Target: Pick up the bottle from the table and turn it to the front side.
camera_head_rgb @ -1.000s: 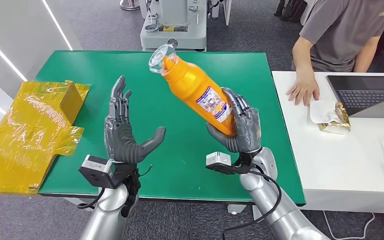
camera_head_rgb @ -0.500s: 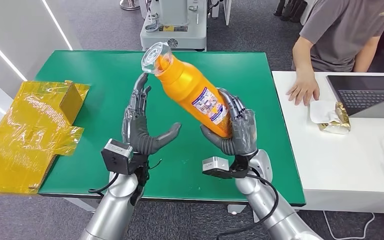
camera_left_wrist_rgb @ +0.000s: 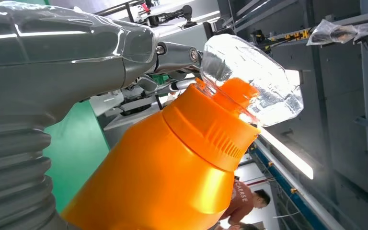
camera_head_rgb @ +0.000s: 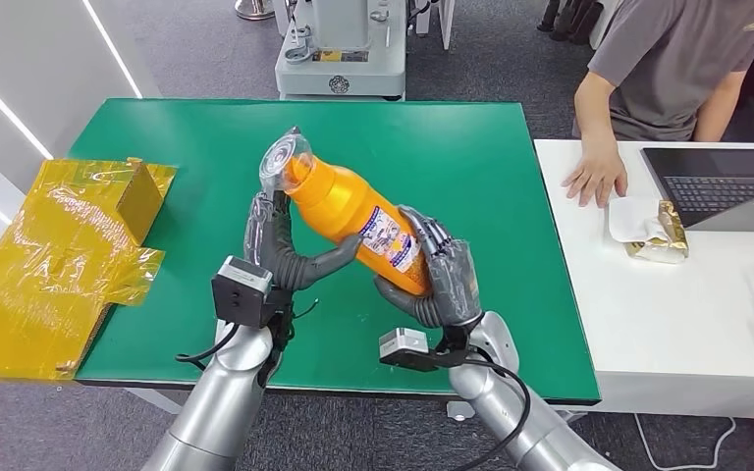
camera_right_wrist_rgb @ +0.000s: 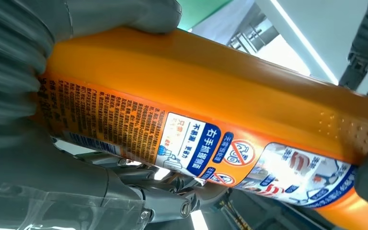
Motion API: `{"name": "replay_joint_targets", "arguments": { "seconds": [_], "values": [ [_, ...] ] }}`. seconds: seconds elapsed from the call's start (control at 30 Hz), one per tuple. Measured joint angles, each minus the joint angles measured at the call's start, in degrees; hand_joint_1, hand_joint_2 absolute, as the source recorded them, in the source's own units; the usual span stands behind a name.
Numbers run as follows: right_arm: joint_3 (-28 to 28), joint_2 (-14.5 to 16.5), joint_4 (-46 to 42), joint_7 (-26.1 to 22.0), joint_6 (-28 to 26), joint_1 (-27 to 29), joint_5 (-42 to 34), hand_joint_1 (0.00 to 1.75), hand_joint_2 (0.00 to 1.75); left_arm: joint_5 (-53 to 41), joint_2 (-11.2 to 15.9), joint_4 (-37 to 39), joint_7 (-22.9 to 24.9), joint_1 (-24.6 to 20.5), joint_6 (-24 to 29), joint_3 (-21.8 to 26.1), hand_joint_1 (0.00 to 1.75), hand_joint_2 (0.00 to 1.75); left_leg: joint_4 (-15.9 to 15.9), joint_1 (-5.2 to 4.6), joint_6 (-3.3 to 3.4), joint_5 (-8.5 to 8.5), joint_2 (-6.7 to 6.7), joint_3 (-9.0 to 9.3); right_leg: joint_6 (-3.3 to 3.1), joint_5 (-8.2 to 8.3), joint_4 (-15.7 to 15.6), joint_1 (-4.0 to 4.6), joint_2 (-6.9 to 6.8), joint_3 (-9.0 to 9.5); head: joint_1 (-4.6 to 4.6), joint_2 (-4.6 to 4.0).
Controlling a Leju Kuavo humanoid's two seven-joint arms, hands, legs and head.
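Nearest you, the right robot hand (camera_head_rgb: 439, 280) grips the lower body of the orange bottle (camera_head_rgb: 353, 214), fingers wrapped over the label. The bottle hangs tilted above the green surface (camera_head_rgb: 471, 147), clear cap (camera_head_rgb: 282, 157) pointing away. The left robot hand (camera_head_rgb: 280, 245) is spread around the neck end, thumb under the shoulder, not yet clamped. Risk: if you release the right grasp before the left closes, the smooth body may slip and drop. Farther off, a person's hand (camera_head_rgb: 597, 177) rests on the white surface (camera_head_rgb: 687, 324).
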Motion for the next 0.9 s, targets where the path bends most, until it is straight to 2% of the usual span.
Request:
{"name": "replay_joint_targets", "arguments": {
  "seconds": [0.23,0.6,0.7,0.73,0.77,0.83,0.87,0.9],
  "values": [
    [1.3,0.0,2.1,0.0,0.0,-0.9,0.1,1.75,1.75,-0.4,0.6,0.0,0.0,0.0,-0.1,0.0,0.00,1.75,0.0,0.00,0.00,0.00,0.00,0.01,0.00,0.00,0.0,0.00,0.00,0.00,0.00,0.00],
    [-0.9,0.0,3.3,0.4,0.0,-1.3,6.9,1.75,1.75,-1.4,0.8,0.4,0.0,0.0,-2.2,0.0,0.00,1.75,0.0,0.00,0.00,0.00,0.01,0.01,0.00,0.00,0.0,0.00,0.03,-0.02,0.01,0.00],
    [-1.4,0.0,3.4,0.4,0.0,-1.2,7.3,1.75,1.75,-1.4,0.8,0.5,0.0,0.0,-2.5,0.0,1.10,1.75,0.0,0.00,0.00,0.00,0.01,0.01,0.00,0.00,0.0,0.00,0.04,-0.02,0.00,0.00],
    [-1.5,0.0,3.4,0.4,0.0,-1.2,7.4,1.75,1.75,-1.3,0.8,0.6,0.1,0.0,-2.7,-0.1,1.22,1.75,0.0,0.00,0.00,0.00,0.01,0.01,0.00,0.00,0.0,0.00,0.04,-0.03,-0.01,0.00],
    [-1.6,0.0,3.4,0.4,0.0,-1.1,7.6,1.75,1.75,-1.2,0.8,0.6,0.1,0.0,-3.1,-0.1,1.14,1.75,0.0,0.00,0.00,0.00,0.01,0.01,0.00,0.00,0.0,0.00,0.04,-0.03,-0.01,0.00],
    [-2.1,0.0,3.4,0.4,0.0,-1.0,8.2,1.75,1.75,-0.8,0.8,0.6,0.4,0.0,-4.2,-0.1,1.27,1.75,0.0,0.00,0.00,0.00,0.02,0.01,0.00,0.00,0.0,0.00,0.04,-0.03,0.00,0.00],
    [-2.4,0.0,3.4,0.4,0.0,-0.9,8.7,1.75,1.75,-0.7,0.8,0.7,0.6,0.0,-4.7,-0.1,1.58,1.75,0.0,0.00,0.00,0.00,0.02,0.01,0.00,0.00,0.0,0.00,0.04,-0.03,0.01,0.00],
    [-2.8,0.0,3.4,0.4,0.0,-0.8,9.2,1.75,1.75,-0.6,0.8,0.7,0.8,0.0,-5.0,-0.1,1.75,1.75,0.0,0.00,0.00,0.00,0.02,0.01,0.00,0.00,0.0,0.00,0.04,-0.03,0.01,0.00]
  ]
}}
